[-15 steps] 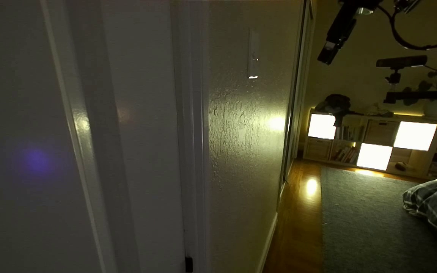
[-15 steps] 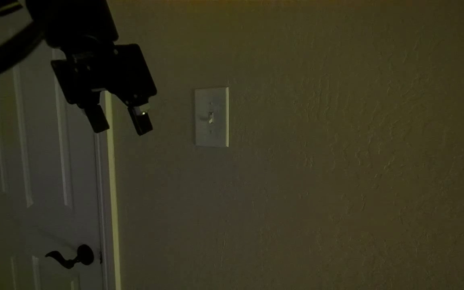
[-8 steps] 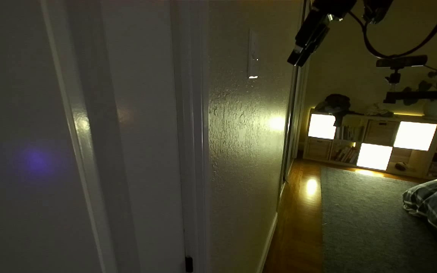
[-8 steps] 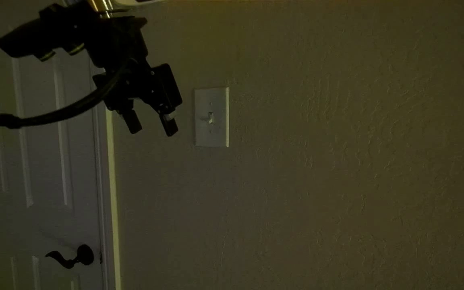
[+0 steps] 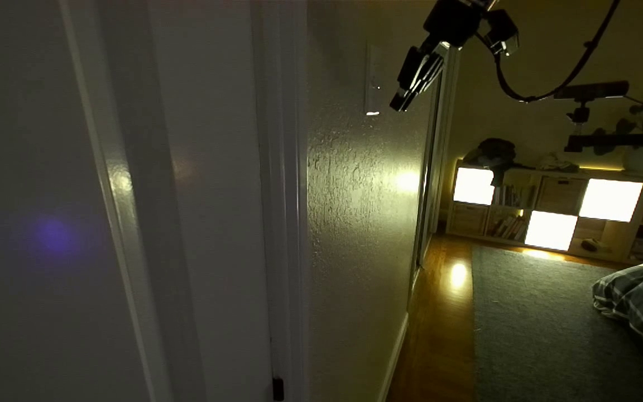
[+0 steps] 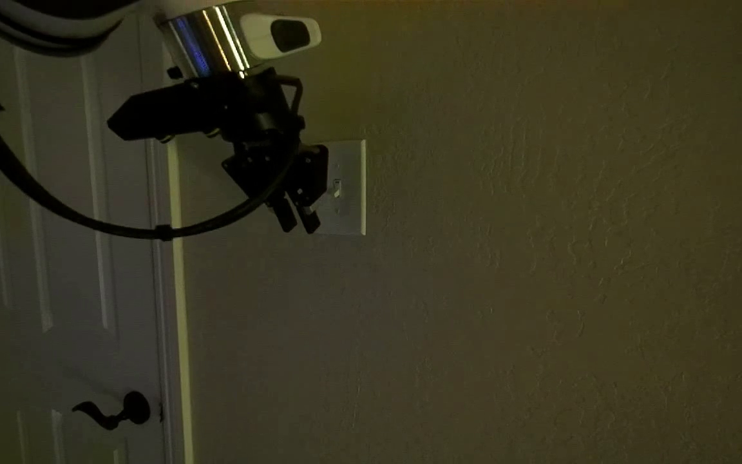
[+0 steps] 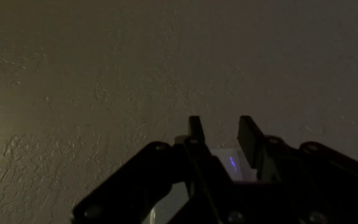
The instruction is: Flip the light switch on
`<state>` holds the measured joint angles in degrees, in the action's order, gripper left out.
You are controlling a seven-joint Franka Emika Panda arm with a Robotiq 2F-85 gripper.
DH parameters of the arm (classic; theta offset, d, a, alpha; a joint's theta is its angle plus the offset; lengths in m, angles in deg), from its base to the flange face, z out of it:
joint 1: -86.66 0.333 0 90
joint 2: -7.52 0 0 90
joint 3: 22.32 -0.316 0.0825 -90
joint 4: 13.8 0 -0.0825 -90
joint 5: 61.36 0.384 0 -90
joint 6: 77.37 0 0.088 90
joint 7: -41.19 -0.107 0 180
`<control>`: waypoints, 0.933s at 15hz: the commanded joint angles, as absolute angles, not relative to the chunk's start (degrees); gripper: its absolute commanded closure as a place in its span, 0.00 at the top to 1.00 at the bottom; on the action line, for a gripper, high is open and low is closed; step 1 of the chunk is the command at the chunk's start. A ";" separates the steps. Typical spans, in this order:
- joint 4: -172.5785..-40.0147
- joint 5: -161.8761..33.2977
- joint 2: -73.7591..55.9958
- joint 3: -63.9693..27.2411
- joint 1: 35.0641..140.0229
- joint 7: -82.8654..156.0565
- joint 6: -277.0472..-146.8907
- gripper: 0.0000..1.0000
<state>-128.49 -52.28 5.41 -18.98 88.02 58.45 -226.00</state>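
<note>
Wrist view shows the end effector (image 7: 220,122) with its fingers (image 7: 250,138) a narrow gap apart. In an exterior view, the white toggle light switch (image 6: 350,216), upright on the textured wall (image 6: 538,270), is partly hidden behind the end effector; the two stand apart.

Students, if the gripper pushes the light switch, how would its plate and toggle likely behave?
The plate lies flat on the wall, so it probably won't move. The toggle sticks out, so it may pivot under a light push. It is also narrow, so a push could slip off.
</note>
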 commanded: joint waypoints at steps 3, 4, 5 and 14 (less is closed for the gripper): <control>-123.53 -51.32 1.24 -20.24 85.90 59.51 -229.81 0.04; -122.91 -51.20 0.82 -20.37 85.61 59.45 -230.17 0.03; -122.44 -51.07 0.50 -20.49 85.37 59.40 -230.54 0.01; -119.96 -49.01 1.18 -21.25 84.28 57.71 -230.09 0.05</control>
